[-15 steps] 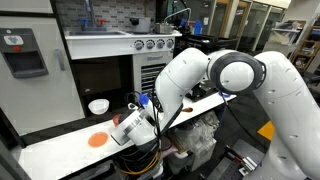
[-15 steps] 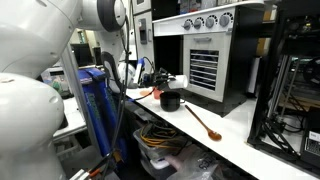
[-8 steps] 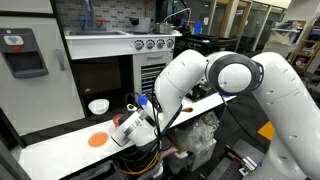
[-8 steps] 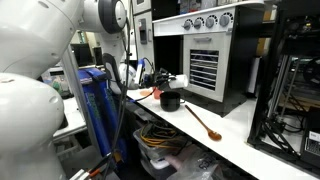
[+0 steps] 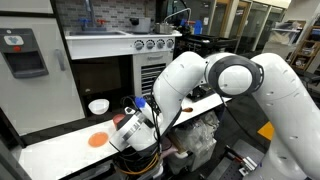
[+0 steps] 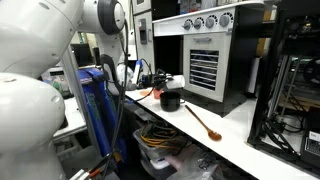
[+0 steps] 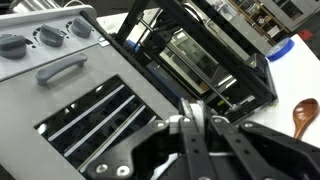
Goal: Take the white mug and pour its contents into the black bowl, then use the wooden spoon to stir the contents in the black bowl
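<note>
In an exterior view my gripper [image 6: 163, 80] hangs just above the black bowl [image 6: 171, 101], shut on a small pale thing that I take for the white mug [image 6: 177, 79], turned on its side. The wooden spoon [image 6: 203, 122] lies on the white table to the right of the bowl, its brown head towards the front edge. In the wrist view my gripper [image 7: 197, 112] shows its fingers pressed together on a thin pale edge, with the spoon [image 7: 305, 115] at the right border. My arm hides the bowl and the gripper [image 5: 128, 125] is only partly seen.
A grey oven with knobs [image 5: 150, 43] stands close behind the bowl. A flat orange disc [image 5: 97, 140] sits further along the white table, and a wide white bowl-like vessel [image 5: 98, 106] shows beyond its back edge. A black rack [image 6: 290, 90] stands at the table's other end.
The gripper has shifted only slightly over the bowl. Its hold is unchanged, and the spoon and bowl have not moved.
</note>
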Motion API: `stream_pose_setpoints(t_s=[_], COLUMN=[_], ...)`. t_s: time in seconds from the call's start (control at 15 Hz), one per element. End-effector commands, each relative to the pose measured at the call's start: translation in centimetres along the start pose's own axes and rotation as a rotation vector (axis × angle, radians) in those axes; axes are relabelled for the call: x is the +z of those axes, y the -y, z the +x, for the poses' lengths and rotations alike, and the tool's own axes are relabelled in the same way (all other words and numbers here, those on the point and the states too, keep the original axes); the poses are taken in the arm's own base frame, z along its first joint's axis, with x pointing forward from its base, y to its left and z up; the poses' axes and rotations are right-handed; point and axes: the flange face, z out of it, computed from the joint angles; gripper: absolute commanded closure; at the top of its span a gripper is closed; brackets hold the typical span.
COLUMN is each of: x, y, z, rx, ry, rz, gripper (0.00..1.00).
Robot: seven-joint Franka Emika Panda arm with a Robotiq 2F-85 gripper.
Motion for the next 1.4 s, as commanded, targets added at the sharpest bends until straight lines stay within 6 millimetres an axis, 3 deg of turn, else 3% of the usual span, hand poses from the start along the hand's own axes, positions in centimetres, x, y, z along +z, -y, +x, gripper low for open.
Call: stream_pose_setpoints(t_s=[0.0, 1.33], x=[-0.3, 1.7], y=[0.1, -0.9], z=[0.3, 1.1], rx=[-0.036, -0.094], ry=[0.004, 0.025], rz=[-0.038, -0.16], gripper=[0.98, 0.98])
